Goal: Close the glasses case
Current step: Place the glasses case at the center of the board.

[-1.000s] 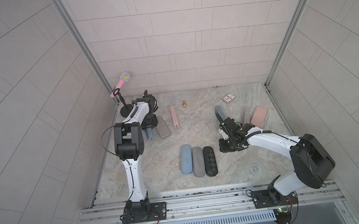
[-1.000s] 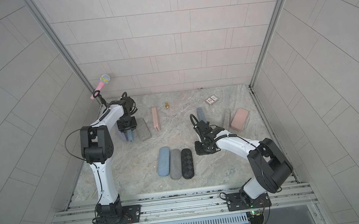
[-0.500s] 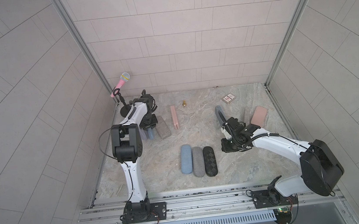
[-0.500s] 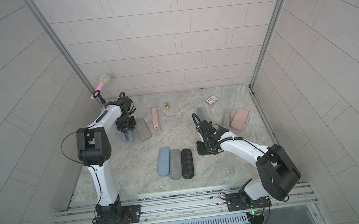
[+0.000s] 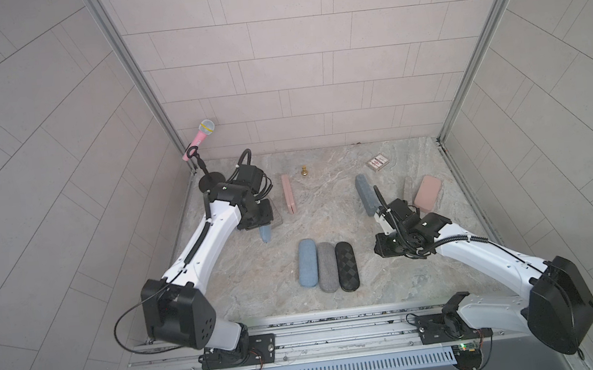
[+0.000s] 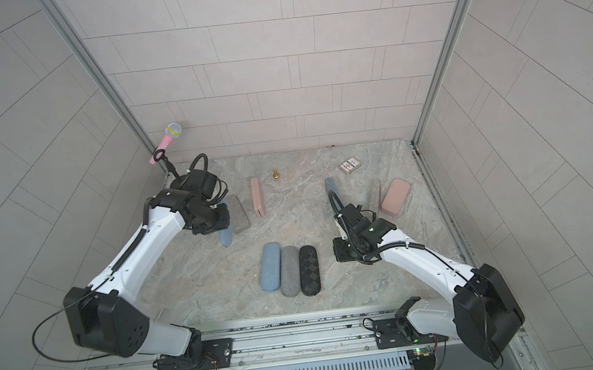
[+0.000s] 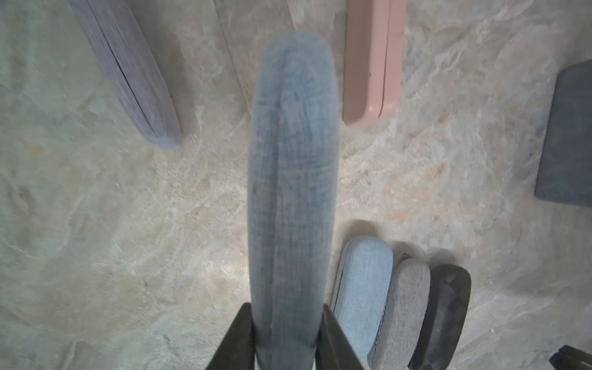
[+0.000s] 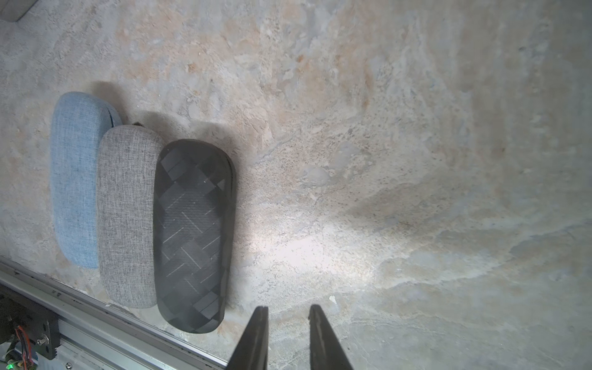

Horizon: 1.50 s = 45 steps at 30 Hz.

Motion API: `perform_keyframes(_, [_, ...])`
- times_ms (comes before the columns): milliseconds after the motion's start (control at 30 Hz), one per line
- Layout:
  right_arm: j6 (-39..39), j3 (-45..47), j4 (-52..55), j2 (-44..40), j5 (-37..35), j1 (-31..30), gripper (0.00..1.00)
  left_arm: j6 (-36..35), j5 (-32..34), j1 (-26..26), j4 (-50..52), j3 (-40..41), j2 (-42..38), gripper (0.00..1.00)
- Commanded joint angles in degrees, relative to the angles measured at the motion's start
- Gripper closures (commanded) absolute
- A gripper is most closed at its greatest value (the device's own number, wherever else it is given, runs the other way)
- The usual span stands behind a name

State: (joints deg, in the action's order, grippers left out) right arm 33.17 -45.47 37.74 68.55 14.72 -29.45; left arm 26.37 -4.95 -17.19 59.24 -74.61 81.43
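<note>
The glasses case [image 7: 293,179] is a blue fabric one, and my left gripper [image 7: 286,306] is shut on one end of it, a finger on each long side. A seam runs down its length and the two halves lie together, though the picture is blurred. In both top views its free end [image 5: 264,232] [image 6: 226,236] sticks out from under the left gripper [image 5: 258,220], just above the table. My right gripper [image 8: 289,307] hangs low over bare table to the right of the black case [image 8: 193,234], its fingers a little apart and empty.
Light blue [image 5: 307,262], grey [image 5: 327,267] and black [image 5: 347,266] cases lie shut side by side at front centre. A grey case [image 7: 128,70] and a pink case [image 5: 288,193] lie by the left gripper. A dark blue case [image 5: 364,193], a pink case [image 5: 427,193], cards [image 5: 378,162] and a microphone [image 5: 200,138] sit further back.
The left gripper has tightened on the blue case and shifted slightly. The right gripper has drifted a little toward the front of the table.
</note>
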Motion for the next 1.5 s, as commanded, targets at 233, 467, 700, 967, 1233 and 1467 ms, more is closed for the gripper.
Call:
perform_keyframes(233, [0.5, 1.8, 1.9, -4.1, 0.2, 0.3, 0.74, 12.1, -2.6, -12.7, -9.1, 23.4, -13.0, 0.84])
perform_keyframes(467, [1.5, 3.5, 1.7, -6.2, 1.2, 0.3, 0.73, 14.1, -5.0, -14.7, -19.3, 32.6, -16.1, 0.84])
perform_keyframes(700, [1.5, 3.9, 3.0, -7.8, 1.1, 0.3, 0.72, 14.8, -9.5, -14.7, -30.8, 38.9, -16.7, 0.84])
perform_keyframes(967, [1.1, 3.3, 3.7, -7.4, -0.1, 0.2, 0.7, 16.6, -12.5, -14.5, -36.6, 42.8, -16.3, 0.84])
perform_keyframes(1233, [1.1, 3.0, 2.3, -5.5, 0.7, 0.0, 0.69, 16.3, -11.3, -14.5, -34.4, 42.5, -15.9, 0.7])
perform_keyframes(1467, [0.9, 3.0, 1.8, -5.1, 0.9, -0.1, 0.68, 15.4, -7.1, -14.0, -27.7, 39.0, -17.0, 0.5])
